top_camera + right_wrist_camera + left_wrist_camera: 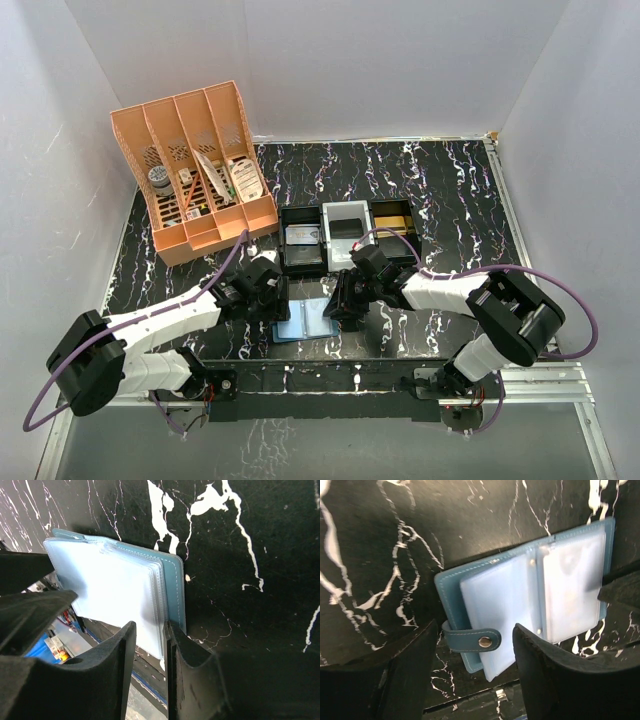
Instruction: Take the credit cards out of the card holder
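Viewing from above, I find the card holder (pixel 305 322) lying open on the table (pixel 450 190), close to the near edge and between both grippers. Its cloudy plastic sleeves (pixel 567 585) face up, and the snap strap (pixel 472 641) folds over one side.

Left gripper (pixel 475 630): fingers spread, one on each side of the strap.

Right gripper (pixel 149 627): fingers close together, with a corner of the sleeves in the narrow gap. I cannot tell whether they pinch it.

Three small trays (pixel 327 235) stand just behind the holder. An orange organizer (pixel 195 170) sits far left.
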